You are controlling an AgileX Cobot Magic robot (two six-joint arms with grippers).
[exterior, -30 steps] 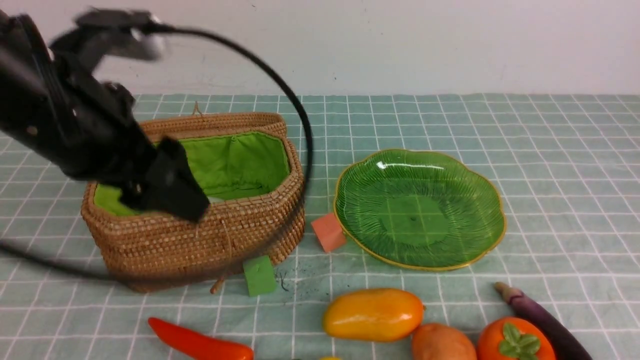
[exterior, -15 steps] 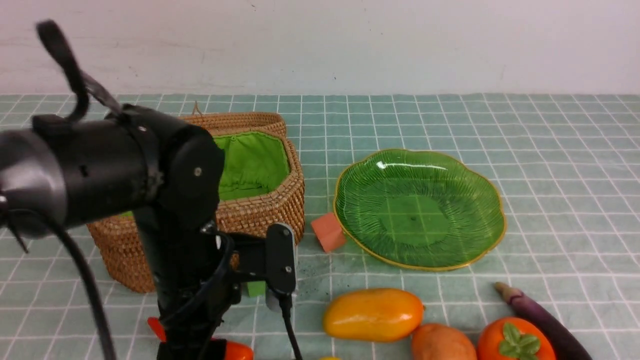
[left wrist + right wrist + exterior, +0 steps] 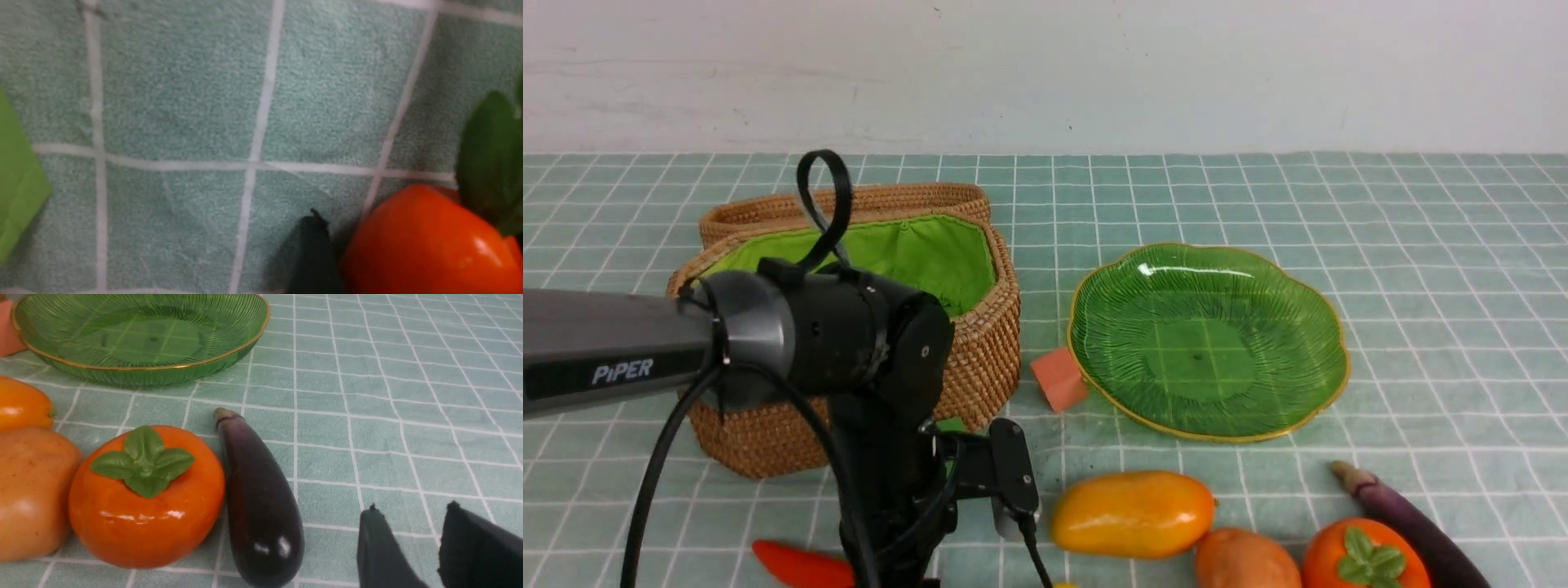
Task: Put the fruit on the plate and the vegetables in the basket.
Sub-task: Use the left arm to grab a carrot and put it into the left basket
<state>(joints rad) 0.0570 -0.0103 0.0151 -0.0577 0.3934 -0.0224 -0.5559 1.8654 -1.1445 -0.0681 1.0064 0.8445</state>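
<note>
My left gripper (image 3: 412, 245) points straight down at the table's near edge, over the long orange-red vegetable (image 3: 796, 563) with its green leaf (image 3: 490, 155). One finger (image 3: 314, 253) stands close beside the vegetable's thick end; the other is out of frame, so the jaws straddle it, open. The basket (image 3: 988, 327) sits open behind the arm. The plate (image 3: 1209, 339) holds nothing. Mango (image 3: 1131, 514), potato (image 3: 1245, 563), persimmon (image 3: 1364, 559) and eggplant (image 3: 1405, 514) lie along the near edge. My right gripper (image 3: 412, 506) hovers above the table beside the eggplant (image 3: 261, 498), open and holding nothing.
A small orange cube (image 3: 1059, 380) lies between the basket and the plate. A green cube (image 3: 16, 183) sits near the left gripper, mostly hidden behind the arm in the front view. The left arm's cable (image 3: 821, 204) loops in front of the basket.
The left arm swung from above the basket down to the near edge, onto the long orange-red vegetable. Its wrist then shifted slightly right and lower.
</note>
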